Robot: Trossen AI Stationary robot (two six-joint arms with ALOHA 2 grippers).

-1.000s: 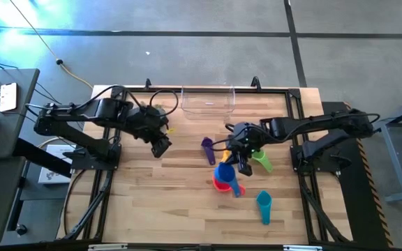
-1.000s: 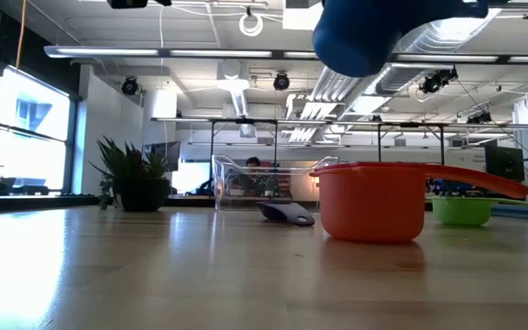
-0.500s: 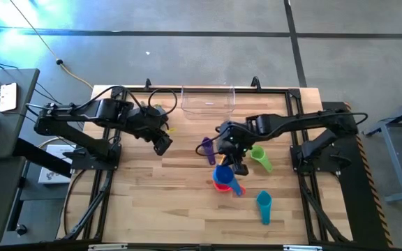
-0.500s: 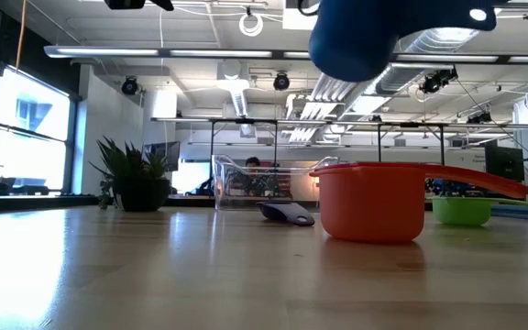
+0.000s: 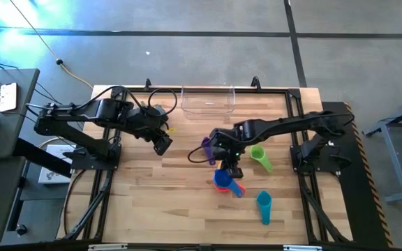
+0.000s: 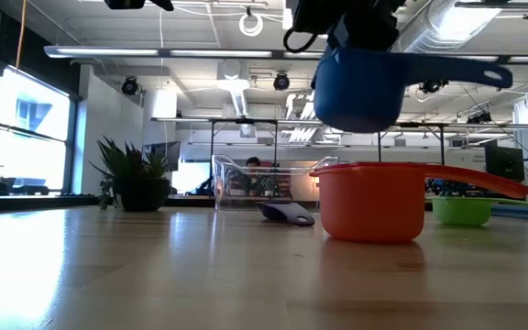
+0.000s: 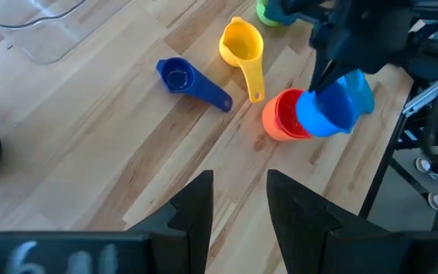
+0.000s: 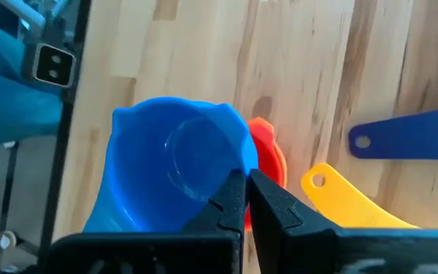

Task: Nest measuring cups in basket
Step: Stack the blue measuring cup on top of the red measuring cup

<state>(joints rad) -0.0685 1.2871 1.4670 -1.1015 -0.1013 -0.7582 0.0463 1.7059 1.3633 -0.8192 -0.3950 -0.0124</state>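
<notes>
My right gripper (image 5: pixel 227 162) hangs over the table's middle, shut on a big blue measuring cup (image 6: pixel 360 87) that floats just above the red-orange cup (image 6: pixel 374 202) standing on its base. The yellow cup (image 7: pixel 242 46) and a small dark blue-purple cup (image 7: pixel 177 76) lie on the wood nearby. The green cup (image 5: pixel 259 157) and the teal cup (image 5: pixel 264 206) lie to the right. The clear basket (image 5: pixel 208 100) sits at the far edge. My left gripper (image 7: pixel 238 205) waits open over the table's left part (image 5: pixel 160 143). My right gripper (image 8: pixel 247 199) pinches the blue cup's wall at the rim (image 8: pixel 234 164), one finger inside the bowl and one outside, coming from above and pointing down. The cup is lifted clear, mouth up, with its handle (image 6: pixel 466 69) sticking out level above the red-orange cup.
A small potted plant (image 6: pixel 136 179) stands at the far left, beside the left arm. Bare wood stretches across the near left part of the table (image 5: pixel 152 202). The cups cluster between the middle and the right arm's base.
My right gripper has moved toward the table's left and down, carrying the blue cup. The cup now hangs lower, close over the red-orange cup, and its handle has come into the low view. The left arm kept still.
</notes>
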